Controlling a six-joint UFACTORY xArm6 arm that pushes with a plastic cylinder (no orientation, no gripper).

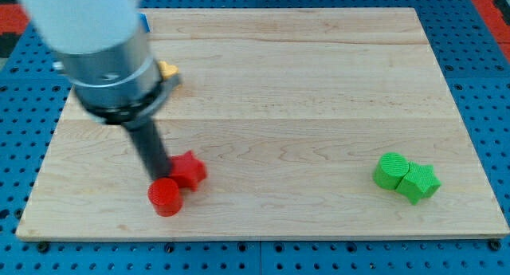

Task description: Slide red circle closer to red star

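The red circle (165,197) lies near the board's lower left. The red star (190,170) sits just up and to the right of it, touching or nearly touching. My tip (162,178) stands at the circle's upper edge, just left of the star. The dark rod rises from there up to the grey arm body at the view's upper left.
A green circle (390,170) and a green star (421,182) sit together at the lower right of the wooden board (279,84). A yellow block (169,70) peeks from behind the arm at upper left. Blue pegboard surrounds the board.
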